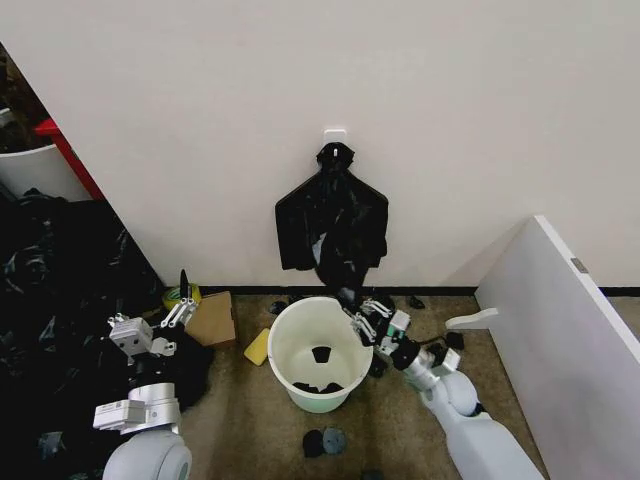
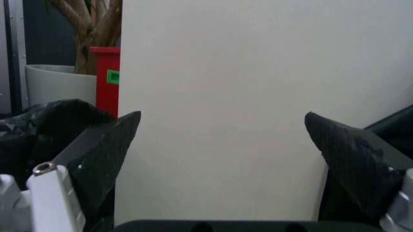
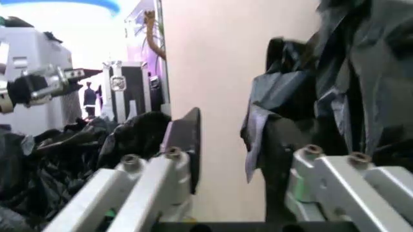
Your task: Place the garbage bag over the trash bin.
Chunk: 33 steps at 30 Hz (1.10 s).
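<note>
One trash bin stands on the floor near the wall, upright, with two small dark scraps lying inside it. One garbage bag hangs on the wall just behind the bin, from a single white hook, its lower end dangling close to the bin's far rim. The right gripper reaches in from the right to that far-right rim, right under the hanging bag; its jaws are spread, with black plastic lying against one finger. The left gripper is held up on the left, well apart from the bin, jaws spread and holding nothing. A big heap of black plastic lies on the far left, and a white board leans on the right.
</note>
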Motion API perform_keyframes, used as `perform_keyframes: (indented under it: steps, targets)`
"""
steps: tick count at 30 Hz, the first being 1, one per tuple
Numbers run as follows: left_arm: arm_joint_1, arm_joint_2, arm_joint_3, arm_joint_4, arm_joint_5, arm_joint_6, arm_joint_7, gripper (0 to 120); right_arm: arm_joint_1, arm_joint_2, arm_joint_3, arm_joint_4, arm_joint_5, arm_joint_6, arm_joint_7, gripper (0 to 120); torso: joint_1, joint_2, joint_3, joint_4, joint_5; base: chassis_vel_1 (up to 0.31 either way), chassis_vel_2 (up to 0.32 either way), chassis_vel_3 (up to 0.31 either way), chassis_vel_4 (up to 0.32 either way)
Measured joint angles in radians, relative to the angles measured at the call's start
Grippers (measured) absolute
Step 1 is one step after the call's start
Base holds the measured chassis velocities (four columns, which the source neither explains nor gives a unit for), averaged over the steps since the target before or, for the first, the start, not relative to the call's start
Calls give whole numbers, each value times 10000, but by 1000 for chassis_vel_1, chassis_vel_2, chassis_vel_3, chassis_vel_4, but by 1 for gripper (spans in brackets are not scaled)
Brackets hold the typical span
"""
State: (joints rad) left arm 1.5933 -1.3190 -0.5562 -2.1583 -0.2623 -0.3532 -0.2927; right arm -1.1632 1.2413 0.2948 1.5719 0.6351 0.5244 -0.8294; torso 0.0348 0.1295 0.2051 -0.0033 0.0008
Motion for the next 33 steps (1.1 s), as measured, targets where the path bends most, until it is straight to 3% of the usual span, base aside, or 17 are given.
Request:
perform_keyframes:
  steps: [7,9,16,22,27,33]
  targets:
    - [29,9,43,-31,56,-28,0,100,-736,-307,885,825,249,38,-407,62,0,0,0,1,0,0,0,0,0]
    - [29,25,43,-36,56,-29,0,100,-854,-389,1016,865,126,38,-541,65,0,0,0,1,1,0,0,0,0]
    - [26,95,43,-56,15,-38,-1,100,-1463,-719,1991,622,-2280,16,-1424,93,0,0,0,-1,1,0,0,0,0]
    - [21,179,43,-70,-44,-43,-5,100,-1400,-649,2509,87,-3061,58,-2407,100,0,0,1,0,1,0,0,0,0]
    - [-41,255,48,-2,-110,-47,-9,100,-1427,-496,1710,1310,-3335,20,2047,100,1,0,1,1,-3,0,0,0,0]
    - [-156,314,16,135,-200,-45,-13,100,-1164,-334,488,2214,-3991,-357,4369,100,1,0,1,1,-3,0,0,0,0]
